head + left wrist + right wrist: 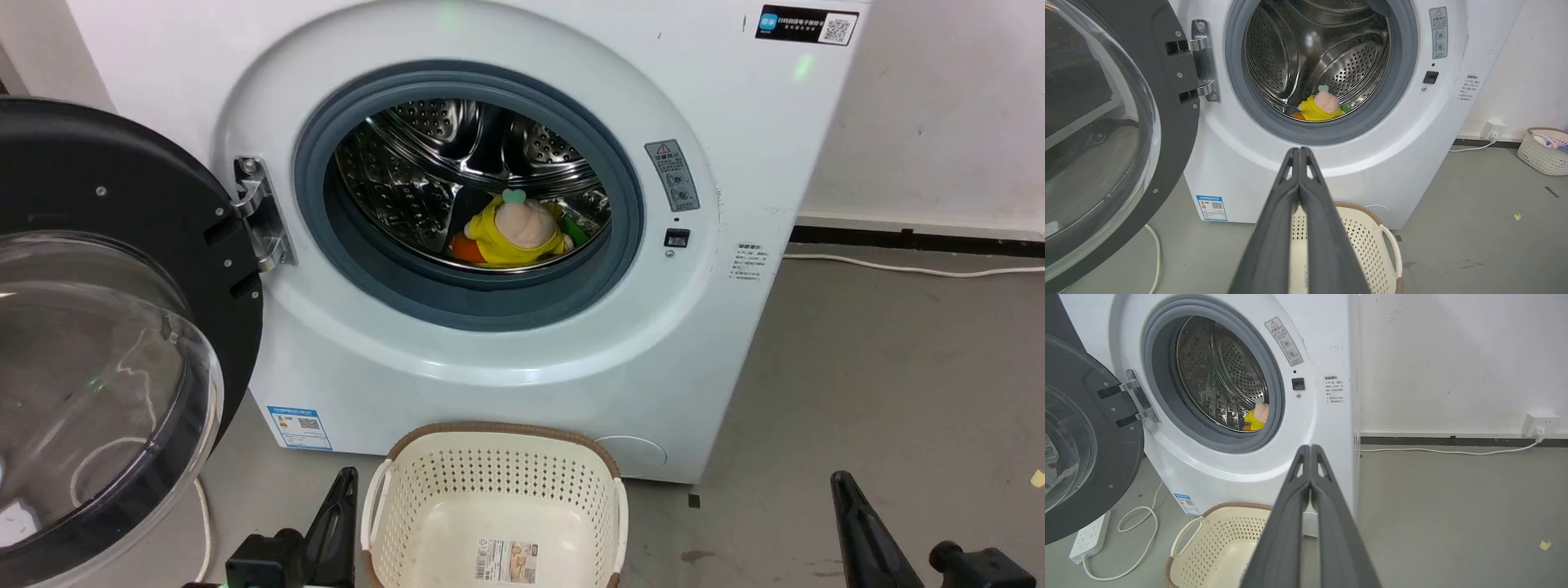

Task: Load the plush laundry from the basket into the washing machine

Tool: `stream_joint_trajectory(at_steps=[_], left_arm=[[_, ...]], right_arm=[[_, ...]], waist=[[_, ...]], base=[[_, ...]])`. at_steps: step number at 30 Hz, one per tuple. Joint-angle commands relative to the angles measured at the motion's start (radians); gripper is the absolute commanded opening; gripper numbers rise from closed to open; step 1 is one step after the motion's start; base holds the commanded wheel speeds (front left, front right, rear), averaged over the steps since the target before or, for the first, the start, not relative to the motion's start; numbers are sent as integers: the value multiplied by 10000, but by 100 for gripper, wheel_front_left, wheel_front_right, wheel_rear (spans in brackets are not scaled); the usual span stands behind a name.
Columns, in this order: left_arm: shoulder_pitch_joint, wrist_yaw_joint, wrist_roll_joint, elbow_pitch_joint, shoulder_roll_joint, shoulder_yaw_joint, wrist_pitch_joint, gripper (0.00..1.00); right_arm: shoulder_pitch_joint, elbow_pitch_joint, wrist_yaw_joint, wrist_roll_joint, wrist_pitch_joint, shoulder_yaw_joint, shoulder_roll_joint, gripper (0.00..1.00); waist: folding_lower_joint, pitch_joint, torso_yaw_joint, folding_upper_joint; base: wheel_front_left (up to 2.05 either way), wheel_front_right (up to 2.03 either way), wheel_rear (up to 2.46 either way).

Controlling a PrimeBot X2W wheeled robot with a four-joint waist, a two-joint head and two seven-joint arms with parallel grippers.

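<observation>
- The washing machine (735, 343) stands on a grey floor (898, 392), with its round port facing the robot.
- The door (82, 163), black-framed with a clear dome, is swung fully open to the left of the port. It hangs on a metal hinge (257, 212).
- A grey rubber ring (310, 204) borders the port. Behind it is the perforated steel drum (408, 180).
- The plush laundry (514, 233) lies inside the drum, at the bottom near the front lip. Its pale-pink head faces the port, the yellow top wraps around the head, and orange and green parts show at either side.
- The basket (498, 429) sits on the floor directly in front of the machine, below the port, with its far rim close to the front panel. A label sticker (506, 561) lies on the basket floor.
- The left tool (1299, 151) is clenched: both fingers press together along their length, with nothing between them. It hovers just left of the basket and points toward the port.
- The right tool (1310, 448) is likewise clenched on nothing. It hovers to the right of the basket, well apart from it.
- A white cable (1445, 451) runs along the floor from the machine to a wall socket (1541, 424).
- A power strip (1088, 537) lies on the floor under the open door.
- A second basket (1543, 151) stands by the wall, well apart from the machine.
</observation>
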Motion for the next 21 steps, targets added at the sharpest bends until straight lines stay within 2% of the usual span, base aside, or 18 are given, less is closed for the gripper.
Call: stream_joint_trajectory(at_steps=[1, 21], left_arm=[[-121, -57, 141, -75, -58, 65, 67, 0], [-262, -162, 568, -253, -255, 411, 475, 0]], right_arm=[[-170, -8, 1, -124, 68, 6, 0, 0], [-483, -16, 2, -477, 478, 13, 0, 0]], waist=[[0, 9, -9, 0], [0, 116, -130, 0]], base=[[0, 0, 0], [0, 0, 0]])
